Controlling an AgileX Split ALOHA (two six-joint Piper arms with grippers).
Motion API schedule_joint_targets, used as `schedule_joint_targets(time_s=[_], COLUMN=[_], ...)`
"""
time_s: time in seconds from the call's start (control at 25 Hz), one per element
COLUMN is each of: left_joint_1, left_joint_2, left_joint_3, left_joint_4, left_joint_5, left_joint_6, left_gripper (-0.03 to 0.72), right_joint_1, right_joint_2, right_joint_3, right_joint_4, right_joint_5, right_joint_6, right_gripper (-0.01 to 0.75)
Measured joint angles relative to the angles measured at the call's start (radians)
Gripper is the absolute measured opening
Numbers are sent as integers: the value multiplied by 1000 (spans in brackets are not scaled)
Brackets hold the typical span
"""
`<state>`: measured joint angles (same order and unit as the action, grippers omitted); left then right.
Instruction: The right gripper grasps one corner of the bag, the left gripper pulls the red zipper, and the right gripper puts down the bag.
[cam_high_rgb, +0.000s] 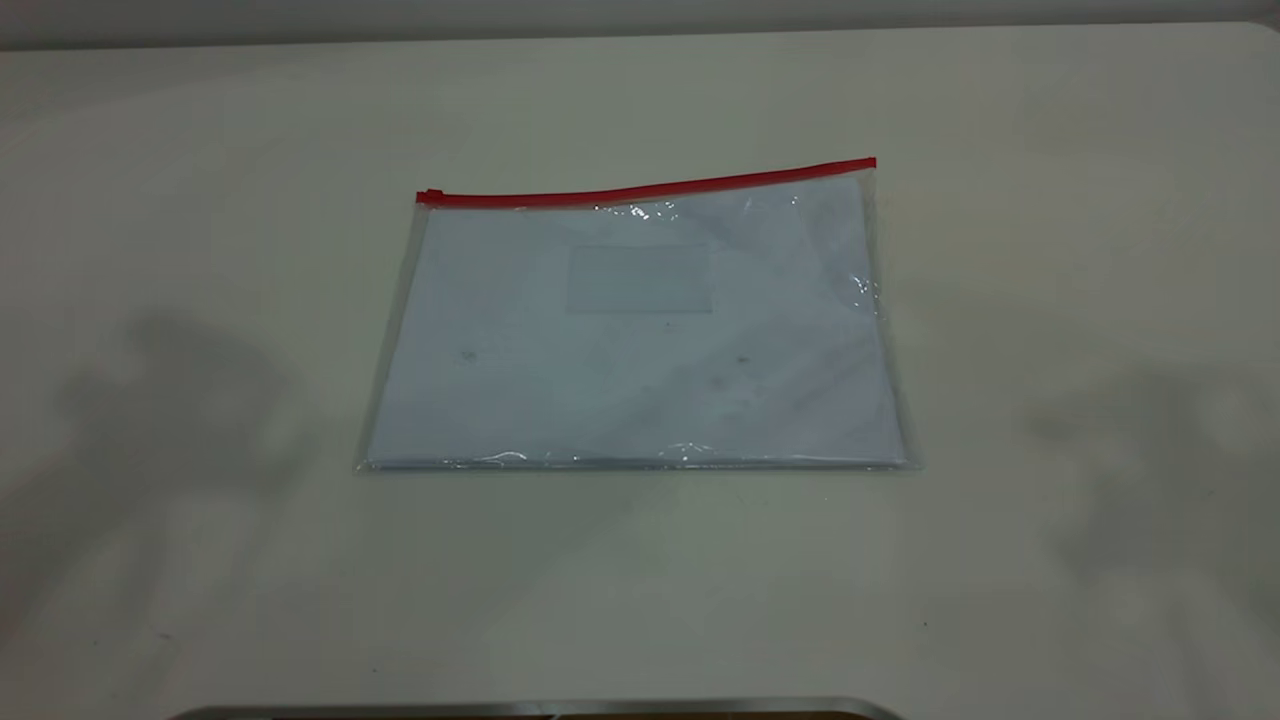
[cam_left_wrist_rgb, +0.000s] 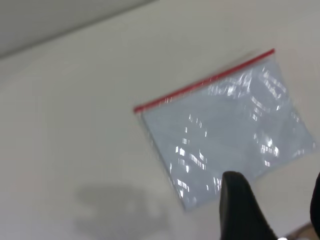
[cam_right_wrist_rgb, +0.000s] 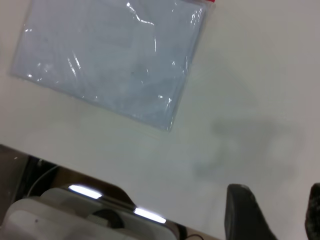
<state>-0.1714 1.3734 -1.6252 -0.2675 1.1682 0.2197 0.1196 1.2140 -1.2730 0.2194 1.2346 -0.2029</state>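
Note:
The bag (cam_high_rgb: 640, 340) lies flat in the middle of the table, a clear pouch holding white sheets. Its red zipper (cam_high_rgb: 650, 185) runs along the far long edge, with the slider tab at the left end (cam_high_rgb: 430, 195). The red-tipped corner (cam_high_rgb: 872, 163) is at the far right. Neither arm appears in the exterior view; only their shadows fall on the table. In the left wrist view the left gripper (cam_left_wrist_rgb: 272, 187) hangs open high above the table, with the bag (cam_left_wrist_rgb: 225, 130) below and apart. The right gripper (cam_right_wrist_rgb: 272, 195) is open too, well clear of the bag (cam_right_wrist_rgb: 110, 60).
The pale table (cam_high_rgb: 200, 560) spreads wide around the pouch on every side. A metal edge (cam_high_rgb: 540, 708) runs along the near rim, and the right wrist view shows white equipment (cam_right_wrist_rgb: 60, 215) below the table edge.

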Motion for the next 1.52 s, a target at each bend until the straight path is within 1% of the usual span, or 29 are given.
schedule_joint_targets(time_s=[0.24,0.44,0.6,0.72,0.84,0.96,1.12,1.28,1.52], left_joint_1=[-1,-1,-1,-1,-1,-1,-1,-1,-1], left_joint_2=[-136,-250,-367,-457,-552,-658,-795,-944,-1138], left_joint_3=[300,558,730,840,938,1022,1112,1139,1139], left_joint_4=[13,22,90,177,255,309,345,334,314], left_joint_5=[0,0,0,0,-5,-5,-14,-45,-48], left_joint_6=[-81,-117,-150,-186,-240,-283,-286,-277,-269], left_gripper=[409,409,409,409,409,409,409,409,409], right_joint_1=[0,0,0,0,0,0,0,0,0], right_joint_2=[-291,-408,-439,-439,-439,-439,-439,-439,-439], right_joint_3=[232,469,643,730,777,782,782,782,782], right_joint_4=[-68,-141,-150,-152,-154,-154,-131,-124,-123], right_joint_5=[0,-6,-79,-124,-148,-152,-144,-142,-142], right_joint_6=[0,26,42,50,51,52,53,53,53], right_gripper=[342,346,346,346,346,346,346,346,346])
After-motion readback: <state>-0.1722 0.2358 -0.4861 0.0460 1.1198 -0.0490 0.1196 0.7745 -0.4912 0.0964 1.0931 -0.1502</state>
